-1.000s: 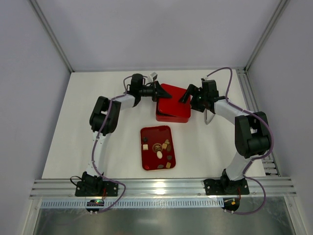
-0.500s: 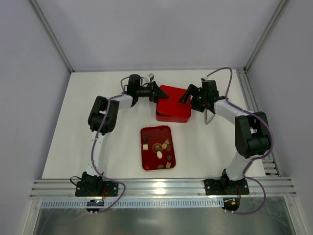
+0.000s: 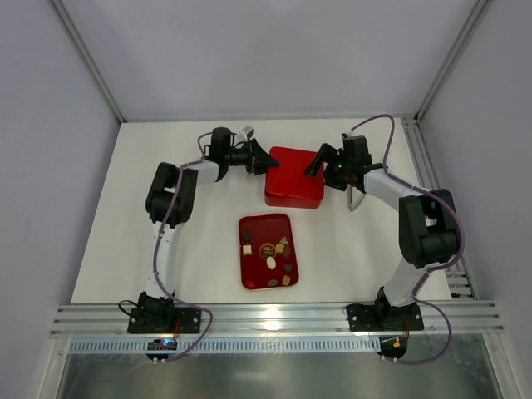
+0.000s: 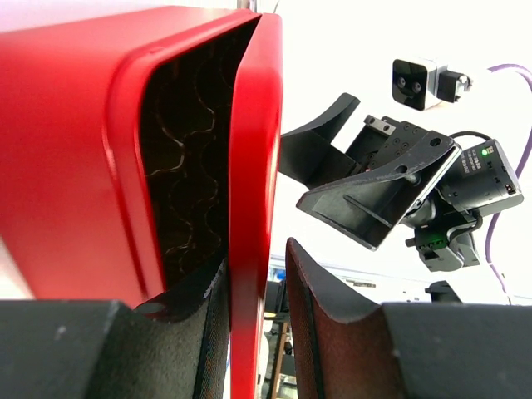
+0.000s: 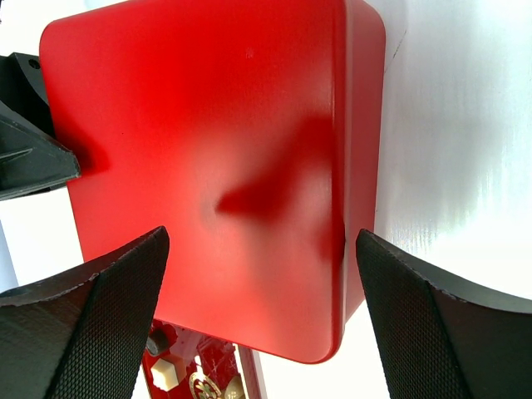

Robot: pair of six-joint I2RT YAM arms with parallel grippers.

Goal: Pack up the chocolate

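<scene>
Left gripper (image 4: 256, 259): jaws narrow, straddling the edge of the red box's lid. We see a sliver of light beside one finger, so we cannot tell whether the lid is pinched or only bracketed. We judge that taking the thin edge is the way to lift or steady the lid, since its broad faces offer nothing to pinch.

Right gripper (image 5: 259, 241): jaws wide and holding nothing, spread above the top face of the box. Its fingers (image 5: 91, 316) are black wedges with a fine knurled texture. We judge this as a standby or bracing pose opposite the left gripper.

Box: square with rounded corners. The surface is smooth, glossy red, with soft reflections and a shallow dent-like shadow near the middle. A dark brown liner (image 4: 187, 166) with wavy cell edges shows inside the gap, presumably the compartments meant for the pieces.

Chocolate (image 3: 272, 263): all of it that we see lies loose on the flat red tray (image 3: 253, 226), nearer the arm bases and apart from the box. The pieces are tiny and dark brown, tan or cream. None sits in either gripper, and the box is being closed.

Both the box and the tray rest on the white matte table (image 3: 125, 208).
</scene>
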